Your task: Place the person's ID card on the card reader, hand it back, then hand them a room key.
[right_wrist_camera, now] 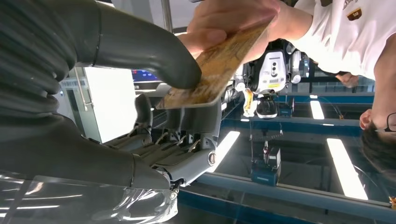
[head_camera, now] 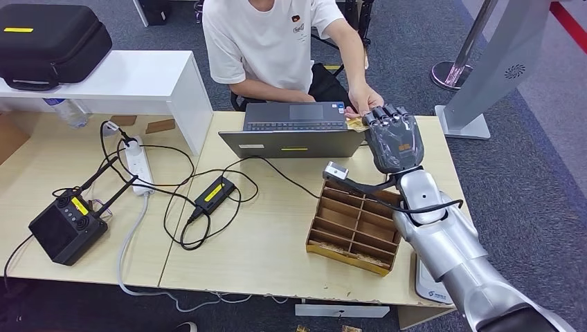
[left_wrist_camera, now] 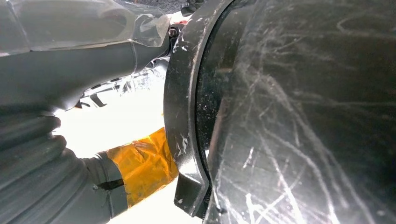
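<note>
My right hand [head_camera: 394, 142] reaches over the desk's far right toward a seated person [head_camera: 277, 41]. A gold-brown patterned card [head_camera: 356, 125] sits between that hand and the person's hand [head_camera: 361, 99]. In the right wrist view my thumb [right_wrist_camera: 154, 56] presses on one face of the card [right_wrist_camera: 219, 65] with my fingers [right_wrist_camera: 187, 140] behind it, while the person's hand [right_wrist_camera: 224, 18] pinches the card's other end. A white card reader [head_camera: 430, 285] lies at the desk's near right edge, partly under my forearm. My left hand [left_wrist_camera: 42, 154] appears close up against dark body parts, its fingers partly hidden.
A wooden compartment tray [head_camera: 354, 225] sits on the desk beneath my right forearm. An open laptop [head_camera: 294, 129] stands in front of the person. Cables, a power strip [head_camera: 140, 162] and a black device [head_camera: 68, 228] cover the left desk. A grey stand [head_camera: 484, 76] is at the right.
</note>
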You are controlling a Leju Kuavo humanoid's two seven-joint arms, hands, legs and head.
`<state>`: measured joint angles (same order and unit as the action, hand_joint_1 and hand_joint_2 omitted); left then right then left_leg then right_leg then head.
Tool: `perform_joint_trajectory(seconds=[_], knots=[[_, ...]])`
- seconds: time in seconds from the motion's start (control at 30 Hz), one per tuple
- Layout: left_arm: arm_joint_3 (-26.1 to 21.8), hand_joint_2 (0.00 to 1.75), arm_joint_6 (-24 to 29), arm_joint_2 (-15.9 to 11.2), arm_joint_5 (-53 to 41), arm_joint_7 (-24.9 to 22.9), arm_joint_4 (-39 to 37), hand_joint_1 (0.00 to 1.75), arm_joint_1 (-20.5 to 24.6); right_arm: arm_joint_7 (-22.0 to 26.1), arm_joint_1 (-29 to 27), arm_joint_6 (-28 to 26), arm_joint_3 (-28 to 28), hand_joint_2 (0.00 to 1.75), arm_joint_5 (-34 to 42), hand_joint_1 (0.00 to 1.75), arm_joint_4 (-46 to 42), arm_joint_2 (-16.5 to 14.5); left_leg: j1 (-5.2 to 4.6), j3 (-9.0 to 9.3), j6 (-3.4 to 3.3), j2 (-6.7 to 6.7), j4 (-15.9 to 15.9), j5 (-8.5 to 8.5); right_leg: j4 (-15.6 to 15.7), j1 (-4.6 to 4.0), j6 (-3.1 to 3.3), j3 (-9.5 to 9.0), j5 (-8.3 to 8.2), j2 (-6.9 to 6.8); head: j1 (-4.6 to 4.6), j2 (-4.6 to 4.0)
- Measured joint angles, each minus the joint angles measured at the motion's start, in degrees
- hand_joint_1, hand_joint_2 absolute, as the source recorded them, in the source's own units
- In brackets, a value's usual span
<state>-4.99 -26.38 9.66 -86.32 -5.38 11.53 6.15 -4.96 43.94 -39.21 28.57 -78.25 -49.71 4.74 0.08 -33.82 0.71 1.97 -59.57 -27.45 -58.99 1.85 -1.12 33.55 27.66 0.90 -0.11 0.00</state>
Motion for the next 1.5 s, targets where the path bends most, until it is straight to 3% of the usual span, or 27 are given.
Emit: perform_joint_trajectory(seconds=[0.47,0.8,1.07,1.27,1.5], knots=[[1.0,1.75,-0.99,-0.54,-0.14,2.34,0.01,0.0,0.13,0.84,-0.25,-0.38,0.0,1.75,0.89,1.75,-0.03,0.02,0.0,0.01,0.0,0.01,0.0,0.0,0.01,0.01,0.0,0.0,0.0,0.0,0.0,0.0],[1.01,1.75,-0.09,-0.52,0.03,1.86,0.01,0.0,-0.02,0.39,-7.74,-0.97,-2.1,1.75,-0.33,1.75,-5.5,1.6,-0.01,0.01,-0.01,-0.02,0.0,-0.01,0.03,0.01,0.0,-0.01,0.0,0.01,0.01,0.0],[1.01,1.75,-0.04,-0.52,0.07,1.79,0.01,0.0,-0.03,0.65,-9.67,-0.97,-2.99,1.75,-0.52,1.75,-7.58,2.46,-0.01,0.04,-0.01,-0.01,0.0,-0.01,0.03,0.01,0.0,-0.01,-0.01,0.01,0.0,0.0],[0.98,1.75,0.38,-0.41,0.82,1.55,-0.01,0.0,-0.21,4.34,-14.55,-0.98,-7.32,1.75,-1.28,1.75,-12.21,3.62,-0.01,0.01,-0.03,0.02,0.0,-0.04,0.05,0.01,-0.01,-0.01,0.01,-0.03,0.01,0.0],[0.8,1.75,1.4,-0.21,1.56,0.63,-0.01,0.0,-0.54,10.54,-22.21,-0.99,-17.32,1.75,-0.85,1.75,-19.1,5.32,-0.02,-0.04,-0.06,0.07,-0.01,-0.08,0.11,0.01,-0.02,-0.03,0.02,-0.13,0.01,0.0]])
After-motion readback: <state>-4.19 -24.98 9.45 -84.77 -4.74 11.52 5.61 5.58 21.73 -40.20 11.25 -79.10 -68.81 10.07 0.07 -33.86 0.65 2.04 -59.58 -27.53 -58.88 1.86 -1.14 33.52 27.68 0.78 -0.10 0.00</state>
